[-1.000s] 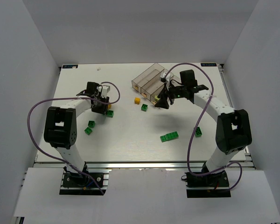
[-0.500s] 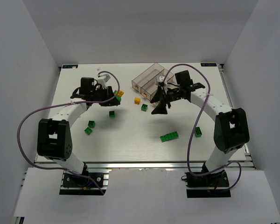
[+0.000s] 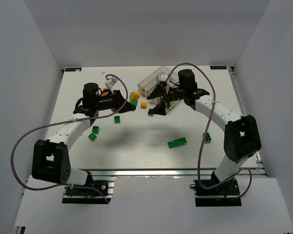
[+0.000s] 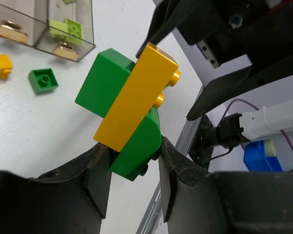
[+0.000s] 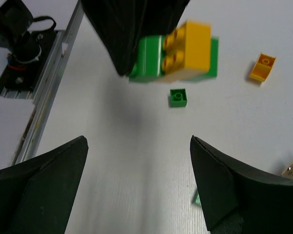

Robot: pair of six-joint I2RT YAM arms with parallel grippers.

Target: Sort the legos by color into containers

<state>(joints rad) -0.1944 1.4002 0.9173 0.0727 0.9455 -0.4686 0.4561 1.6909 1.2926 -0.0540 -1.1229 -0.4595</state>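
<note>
My left gripper [image 3: 127, 104] [image 4: 132, 168] is shut on a joined stack: a yellow brick [image 4: 136, 97] pressed onto a dark green brick [image 4: 136, 148]. It holds the stack [image 3: 135, 97] in the air, left of the clear containers [image 3: 158, 83] [image 4: 63, 34]. My right gripper [image 3: 156, 101] [image 5: 138, 161] is open and empty. It faces the stack [image 5: 185, 51] from the right, a short way off. A pale yellow-green brick [image 4: 71, 27] lies in one bin.
Loose on the table are a small yellow brick [image 3: 143, 105] [image 5: 261, 67] and small green bricks [image 3: 116, 119] [image 3: 95, 129] [image 3: 92, 137] [image 3: 207, 138]. A long green brick [image 3: 177, 143] lies in the middle front. Another small green brick [image 3: 150, 112] sits under the right gripper.
My left gripper has risen off the table with the yellow-and-green stack and swung right. My right gripper has moved left to meet it, jaws open.
</note>
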